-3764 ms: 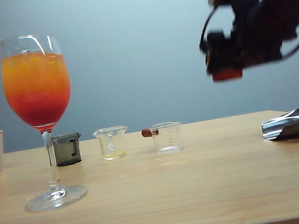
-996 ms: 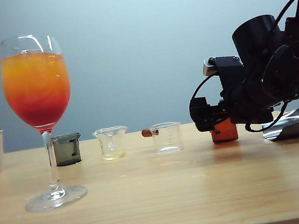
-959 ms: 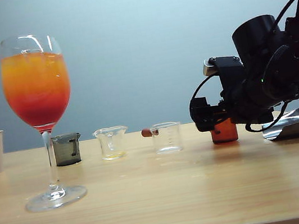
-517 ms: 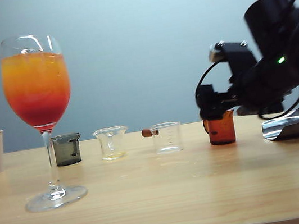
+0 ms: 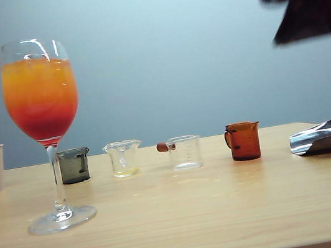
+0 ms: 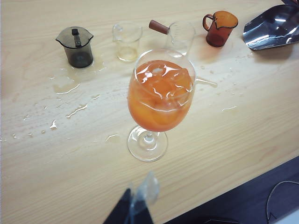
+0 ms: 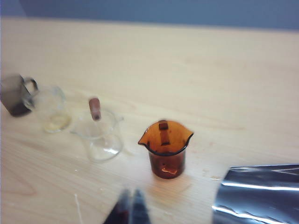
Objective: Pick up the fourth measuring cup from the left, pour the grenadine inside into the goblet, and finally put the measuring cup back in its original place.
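Amber cup (image 5: 243,141) stands upright on our counter (image 5: 181,222) right of centre, apart from our right fingers (image 7: 132,205), pressed together and nearer it than the left fingers (image 6: 140,198), also together, by the goblet (image 5: 44,118).

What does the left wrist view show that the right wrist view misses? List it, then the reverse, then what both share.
Only the left wrist view: the goblet of orange drink, spilled droplets on the table, and the left pincer.

Only the right wrist view: the shut right pincer.

Both: the amber measuring cup, the smoky grey cup, two clear cups and the metal scoop.
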